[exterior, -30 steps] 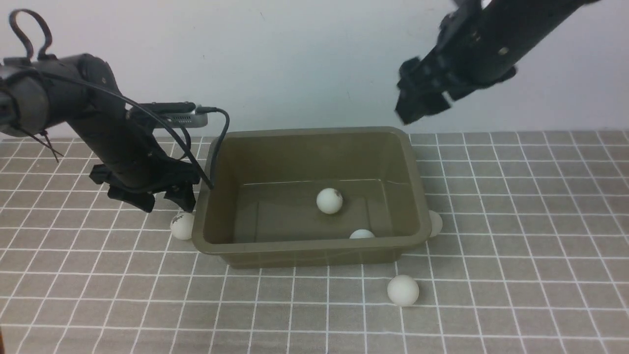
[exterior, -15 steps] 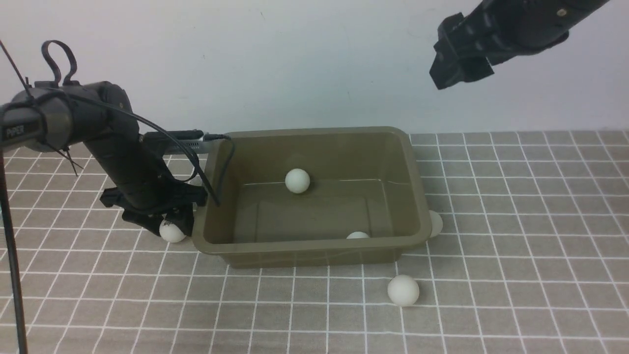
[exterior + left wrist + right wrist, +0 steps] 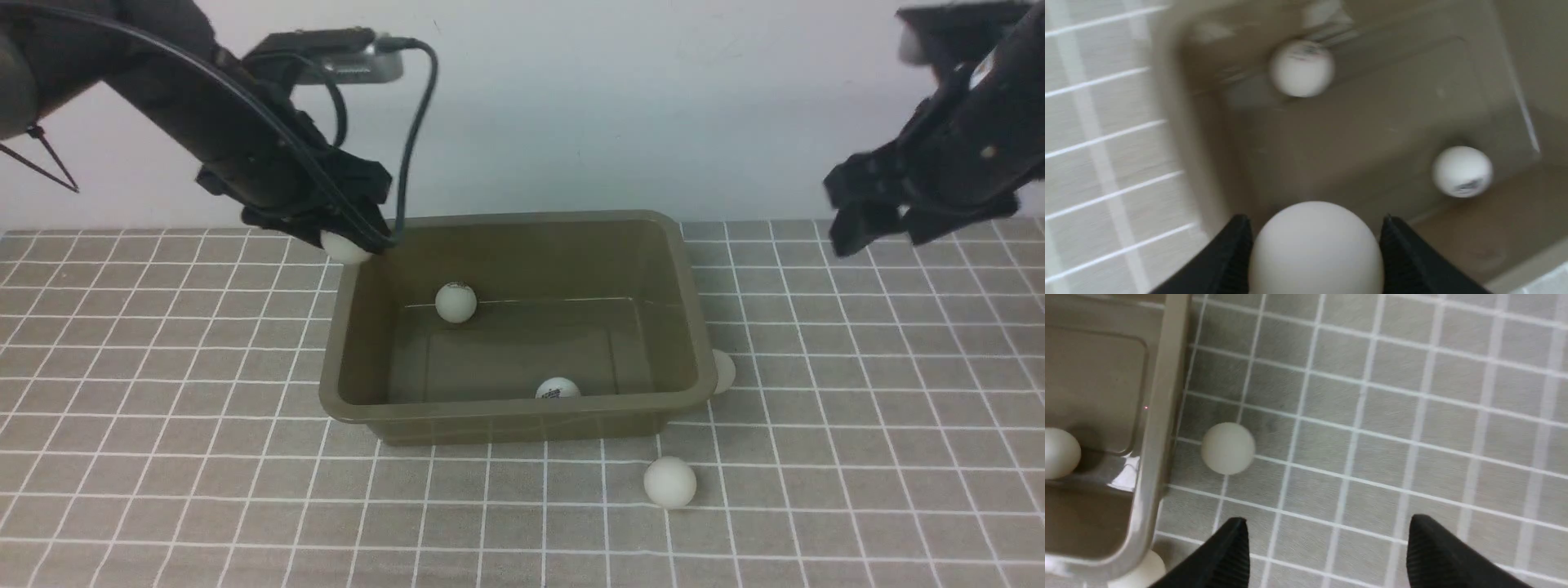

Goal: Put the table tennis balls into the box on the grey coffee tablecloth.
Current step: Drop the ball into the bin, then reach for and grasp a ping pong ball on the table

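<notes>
L end effector (image 3: 351,234) clamps one ball (image 3: 1316,249) over box (image 3: 522,410) far-left corner. R end effector (image 3: 1327,524) wide open, empty, right of box. Two balls (image 3: 455,302) (image 3: 558,389) inside box; two more (image 3: 669,482) (image 3: 723,371) on tablecloth (image 3: 857,408) by box's near-right corner.

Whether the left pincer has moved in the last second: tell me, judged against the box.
Yes. The left pincer, holding a ball, has risen from the cloth by the box's left wall to its far-left corner.

Plain pale wall (image 3: 612,98) behind, evenly lit.
</notes>
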